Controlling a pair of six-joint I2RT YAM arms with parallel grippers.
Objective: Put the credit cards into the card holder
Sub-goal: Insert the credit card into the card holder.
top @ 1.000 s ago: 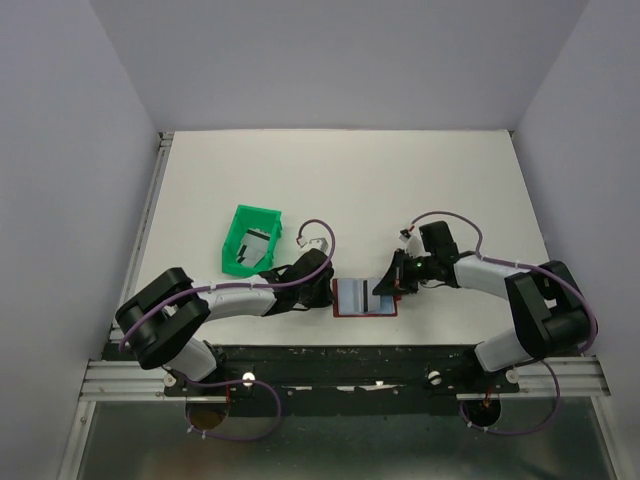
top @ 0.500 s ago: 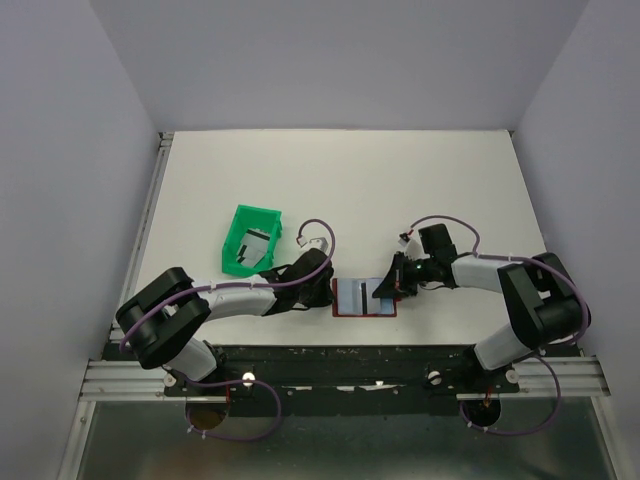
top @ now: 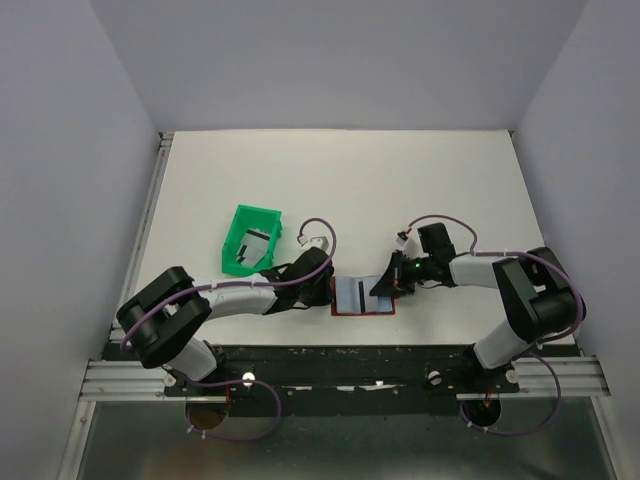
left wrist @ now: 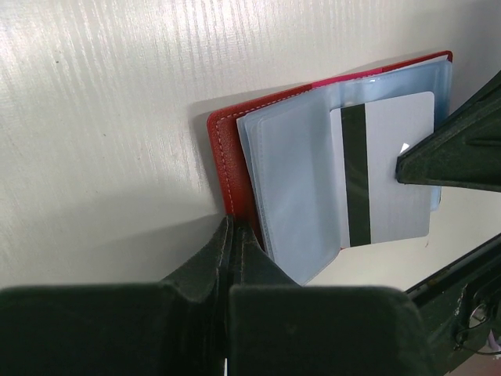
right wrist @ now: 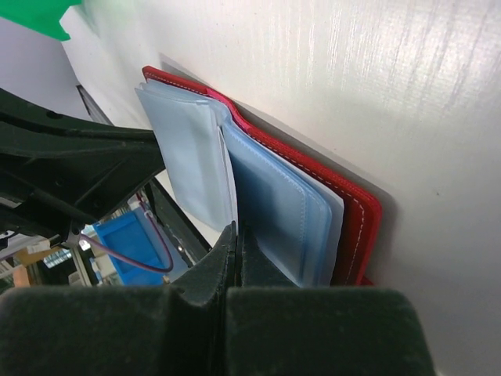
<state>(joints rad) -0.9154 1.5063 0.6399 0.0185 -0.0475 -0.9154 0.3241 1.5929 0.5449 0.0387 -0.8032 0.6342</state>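
The holder (top: 350, 298) is laid open on the desk (top: 400, 190), at its near edge between the two arms, red cover down and pale blue sleeves (left wrist: 301, 188) up. The left claw (left wrist: 229, 231) is closed, and its tips are set against the holder's red left edge. Whether the cover is pinched there cannot be told. The right claw (right wrist: 236, 235) is closed as well. It is brought in from the right, with its tips pushed in among the sleeves. One card (left wrist: 391, 180), silvery with a dark stripe, is seen held at a slant over the right half of the holder, partly within a sleeve. Its right part is pinched in the tip of the right claw. A green tray (top: 240, 222) is placed to the left of the holder and farther back, apart from it, just beyond the left arm. More cards (top: 258, 243) are held inside it, though their number cannot be made out.
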